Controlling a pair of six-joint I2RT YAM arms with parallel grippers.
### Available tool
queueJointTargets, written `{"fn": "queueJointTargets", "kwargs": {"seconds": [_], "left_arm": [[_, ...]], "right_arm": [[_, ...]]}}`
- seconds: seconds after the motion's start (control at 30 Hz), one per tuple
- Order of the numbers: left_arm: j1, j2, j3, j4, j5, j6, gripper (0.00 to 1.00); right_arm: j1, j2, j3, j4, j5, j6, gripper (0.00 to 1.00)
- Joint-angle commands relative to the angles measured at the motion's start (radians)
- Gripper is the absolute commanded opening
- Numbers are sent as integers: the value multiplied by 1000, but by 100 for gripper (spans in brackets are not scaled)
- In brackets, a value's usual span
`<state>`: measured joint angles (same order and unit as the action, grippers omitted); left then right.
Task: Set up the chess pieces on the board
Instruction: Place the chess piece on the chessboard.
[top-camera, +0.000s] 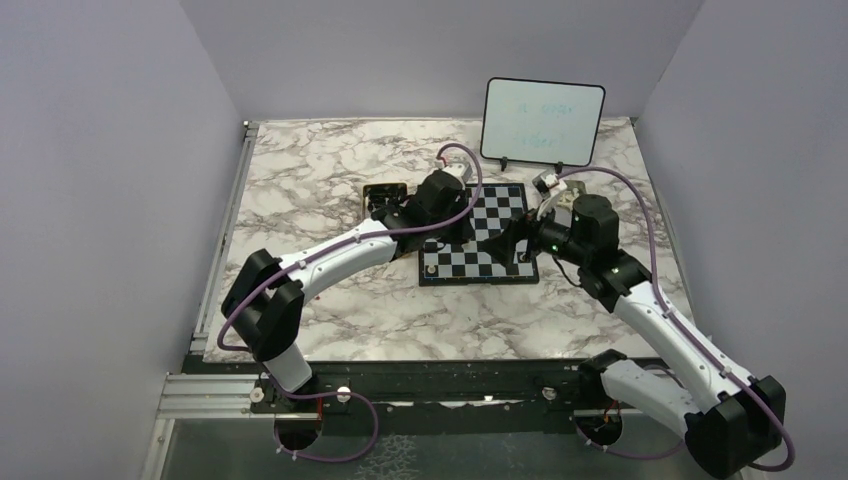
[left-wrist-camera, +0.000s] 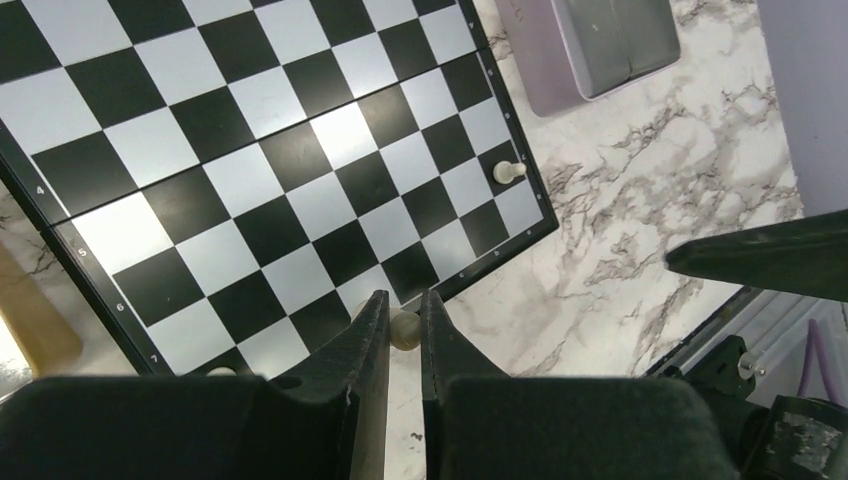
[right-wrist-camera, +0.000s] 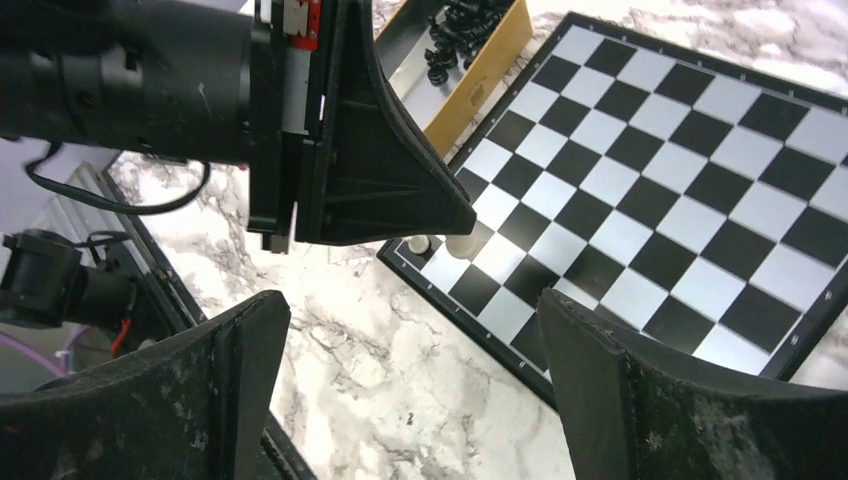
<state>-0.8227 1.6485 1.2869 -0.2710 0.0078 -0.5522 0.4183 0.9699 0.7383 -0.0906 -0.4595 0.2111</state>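
Cream piece (left-wrist-camera: 404, 330), apparently within left tool (left-wrist-camera: 403, 302)

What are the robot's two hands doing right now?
Left gripper: closed on a white chess piece.
Right gripper: open, empty.

Wide-open right gripper (right-wrist-camera: 408, 305) above the board (right-wrist-camera: 680, 200), left gripper (right-wrist-camera: 462, 226) holding a white piece (right-wrist-camera: 460, 243) above it too.

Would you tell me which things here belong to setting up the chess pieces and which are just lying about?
Job: board; white piece in left gripper; white pawn on board; black pieces in wooden box; grey tray.
Lying about: whiteboard.
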Motion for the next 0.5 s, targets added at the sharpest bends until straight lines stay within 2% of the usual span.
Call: {"fn": "queueJointTargets", "kwargs": {"seconds": [0.0,0.2,0.47], "left_arm": [[-8,-23,-89,146,-9,-18,5],[-8,-22,-194,319,59,-37,6],[-20,17,-248,426,77,-26,6]], "right_arm": [[7,-48,24,-125,72,98,100],[7,-116,-5,-129,138,149,100],[7,-196,-43,-141,301,151,100]]}}
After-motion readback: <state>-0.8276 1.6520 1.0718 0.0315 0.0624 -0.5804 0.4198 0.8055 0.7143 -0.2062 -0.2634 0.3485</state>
